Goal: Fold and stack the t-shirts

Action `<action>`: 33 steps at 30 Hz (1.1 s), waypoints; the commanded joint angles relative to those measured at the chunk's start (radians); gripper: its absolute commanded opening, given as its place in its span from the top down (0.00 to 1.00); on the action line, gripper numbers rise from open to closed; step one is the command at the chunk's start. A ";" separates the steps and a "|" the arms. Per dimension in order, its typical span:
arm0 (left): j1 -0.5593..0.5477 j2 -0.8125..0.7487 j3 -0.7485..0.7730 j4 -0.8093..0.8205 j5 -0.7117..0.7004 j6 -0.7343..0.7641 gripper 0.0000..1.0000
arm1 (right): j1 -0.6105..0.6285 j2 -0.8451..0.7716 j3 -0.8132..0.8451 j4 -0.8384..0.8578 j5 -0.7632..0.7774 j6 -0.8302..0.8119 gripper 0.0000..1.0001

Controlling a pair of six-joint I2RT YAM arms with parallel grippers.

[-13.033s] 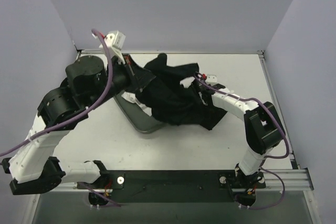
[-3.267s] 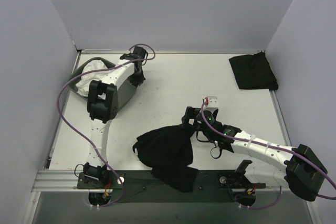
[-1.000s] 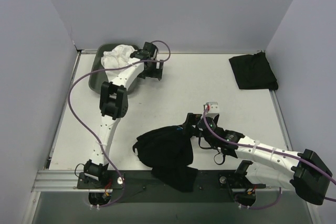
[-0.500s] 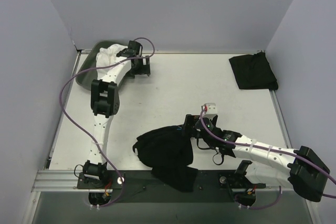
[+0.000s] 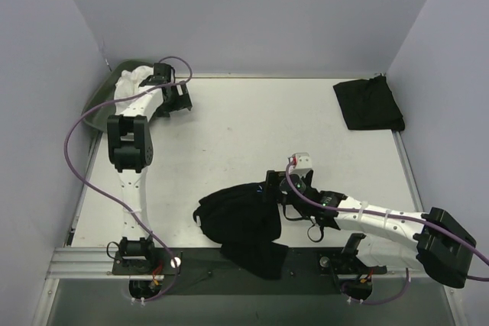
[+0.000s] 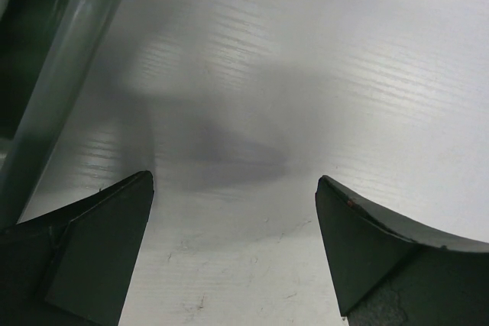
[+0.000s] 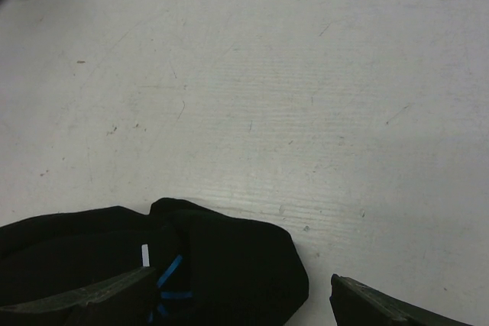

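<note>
Holdings on the table, as recorded:

1. Crumpled t-shirt: black, bunched in a heap at the table's near edge, left of its centre line, one lobe draped past that edge. The right wrist view showed a blue mark and a small white tag on the cloth.
2. Folded t-shirt: black, lay flat in the table's far-right corner, well apart from item 1.
3. Tray: grey-green, at the table's far-left corner, tipped up against the side wall, with white cloth inside it.
4. Left gripper: over the table's far-left part, just beside the tray's rim. Fingers were spread wide, with bare table surface between them and nothing held.
5. Right gripper: low over the table's near part, at the far-right border of the crumpled t-shirt. Fingers were spread wide; one fingertip stood over the black cloth, the other over bare table. No cloth was pinched. Whether the fingertip touched the cloth could not be told.
</note>
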 commanded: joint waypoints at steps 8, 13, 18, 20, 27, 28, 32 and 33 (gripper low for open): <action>-0.086 -0.320 -0.276 0.147 -0.007 -0.069 0.03 | 0.065 0.068 0.208 -0.167 0.207 -0.036 0.00; -0.189 -0.500 -0.478 0.170 -0.045 -0.090 0.02 | 0.100 0.132 0.317 -0.278 0.230 -0.035 0.00; -0.264 -0.732 -0.637 0.092 -0.084 -0.092 0.02 | 0.179 0.205 0.415 -0.398 0.243 0.013 0.00; -0.290 -0.864 -0.750 0.098 -0.098 -0.120 0.03 | 0.203 0.211 0.441 -0.454 0.214 0.060 0.00; -0.393 -1.221 -1.022 0.050 -0.174 -0.246 0.02 | 0.439 0.220 0.524 -0.682 0.304 0.244 0.00; -0.427 -1.255 -1.042 0.049 -0.179 -0.251 0.02 | 0.486 0.228 0.539 -0.692 0.304 0.252 0.00; -0.505 -1.388 -1.106 -0.034 -0.191 -0.318 0.03 | 0.548 0.267 0.590 -0.779 0.324 0.326 0.00; -0.523 -1.404 -1.135 -0.062 -0.190 -0.333 0.03 | 0.550 0.277 0.595 -0.801 0.336 0.339 0.00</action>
